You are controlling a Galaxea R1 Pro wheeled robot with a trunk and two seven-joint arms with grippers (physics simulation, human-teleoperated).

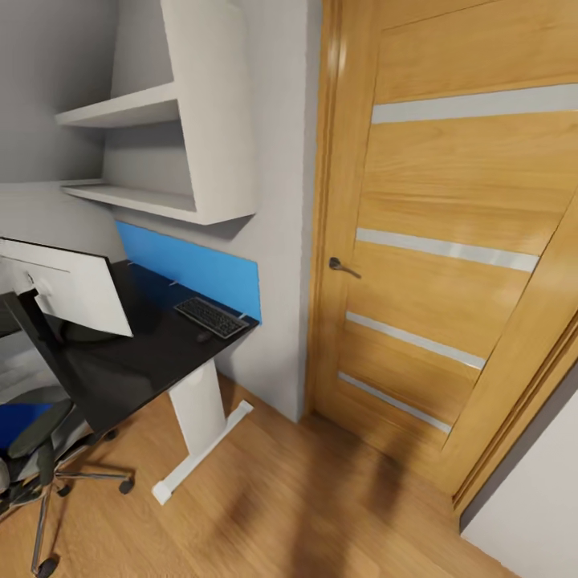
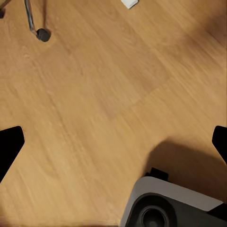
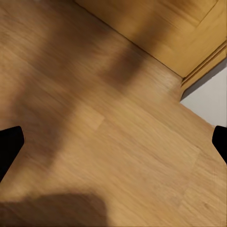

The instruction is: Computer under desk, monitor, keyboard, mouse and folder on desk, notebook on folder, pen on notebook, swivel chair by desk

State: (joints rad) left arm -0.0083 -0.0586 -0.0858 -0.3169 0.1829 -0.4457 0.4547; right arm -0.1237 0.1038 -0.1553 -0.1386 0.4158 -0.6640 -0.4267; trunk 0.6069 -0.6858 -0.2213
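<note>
Black-topped desk [image 1: 152,353] bearing keyboard [image 1: 210,316], well away from both grippers' spread, empty fingers [image 2: 10,146] over wood floor [image 3: 113,142]

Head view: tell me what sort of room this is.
Probably a home study corner or bedroom workspace: a black-topped desk with a monitor and keyboard, a swivel chair, and a wooden door.

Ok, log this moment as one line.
phase: approaching desk | keyboard on desk | folder on swivel chair | grippers: open, empty
</note>
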